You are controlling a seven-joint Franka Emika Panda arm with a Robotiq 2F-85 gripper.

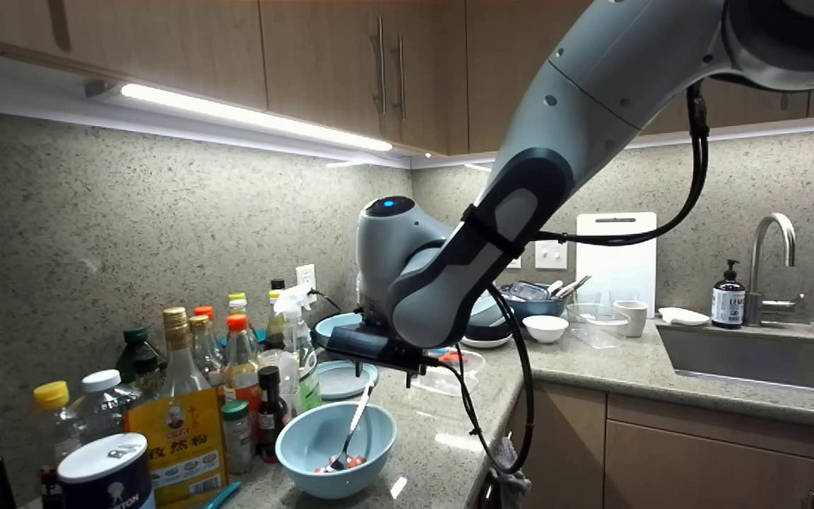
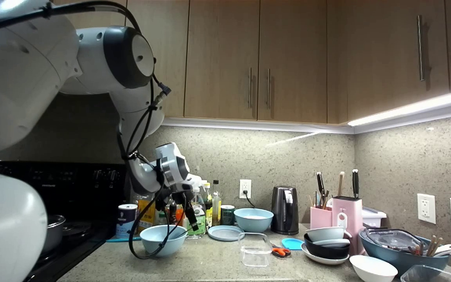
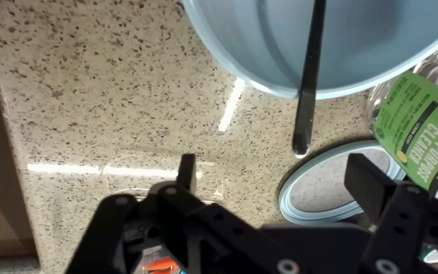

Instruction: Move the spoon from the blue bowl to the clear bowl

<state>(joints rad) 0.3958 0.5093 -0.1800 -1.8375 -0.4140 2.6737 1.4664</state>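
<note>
The light blue bowl (image 1: 308,475) stands on the counter with red pieces (image 1: 355,461) in it; it also shows in an exterior view (image 2: 150,237) and at the top of the wrist view (image 3: 230,49). The slim metal spoon (image 1: 357,420) leans in it, its handle (image 3: 307,110) sticking out over the rim. My gripper (image 1: 384,376) is open and empty, above the handle's end. In the wrist view its fingers (image 3: 272,167) are wide apart, with the handle tip just ahead between them. The clear bowl (image 2: 256,250), a see-through rectangular container, stands on the counter away from the blue bowl.
A spray bottle (image 3: 424,129) and a round blue-rimmed lid (image 2: 226,233) are beside the bowl. Several bottles (image 1: 237,353) line the wall. Another light blue bowl (image 2: 253,220), a kettle (image 2: 285,211), scissors (image 2: 281,252) and stacked dishes (image 2: 329,250) are further along.
</note>
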